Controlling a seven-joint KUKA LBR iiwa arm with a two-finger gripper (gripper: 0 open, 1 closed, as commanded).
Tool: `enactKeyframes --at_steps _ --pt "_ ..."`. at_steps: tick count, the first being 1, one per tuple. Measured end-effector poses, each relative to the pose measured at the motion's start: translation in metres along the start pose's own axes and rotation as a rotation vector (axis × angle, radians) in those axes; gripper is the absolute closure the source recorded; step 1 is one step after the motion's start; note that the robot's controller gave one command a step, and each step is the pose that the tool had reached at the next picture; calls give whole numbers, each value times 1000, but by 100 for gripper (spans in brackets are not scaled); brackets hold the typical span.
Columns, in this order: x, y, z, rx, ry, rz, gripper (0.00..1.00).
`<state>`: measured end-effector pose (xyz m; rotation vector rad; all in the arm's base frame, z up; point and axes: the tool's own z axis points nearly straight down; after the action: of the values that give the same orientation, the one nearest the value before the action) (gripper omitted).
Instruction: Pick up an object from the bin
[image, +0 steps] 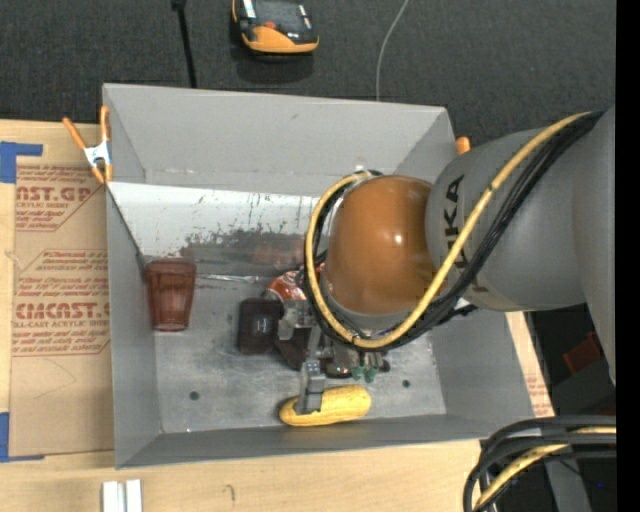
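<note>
A yellow banana lies flat on the floor of the grey bin. It is close against the wall nearest the bottom of the view, a little right of the middle. The gripper is down on the left part of the banana, and its grey tip touches the yellow skin. You cannot tell if the gripper is apart or together, because the arm's big orange cover hangs above it and hides most of it. Black and yellow cables loop round the cover.

Just beside the gripper, toward the middle of the bin, sits a black blocky thing. A small red thing peeks out next to it, partly under the cover. Well apart from these, near the left wall, is a dark red cup.

The metal floor is scratched, with dark smudges near the back wall. The floor between the cup and the black thing is bare, and so is the lower left corner. The banana has almost no room on its wall side. The arm covers the right half of the bin.
</note>
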<state>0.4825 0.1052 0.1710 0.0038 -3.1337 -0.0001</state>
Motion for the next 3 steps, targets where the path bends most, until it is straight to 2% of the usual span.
enactKeyframes --at_steps 1,2,3 --pt "-2 -1 -4 -1 -8 2 0" --pt "-18 -12 44 -3 -16 34 0" --pt "-36 -58 85 -1 -9 -27 100"
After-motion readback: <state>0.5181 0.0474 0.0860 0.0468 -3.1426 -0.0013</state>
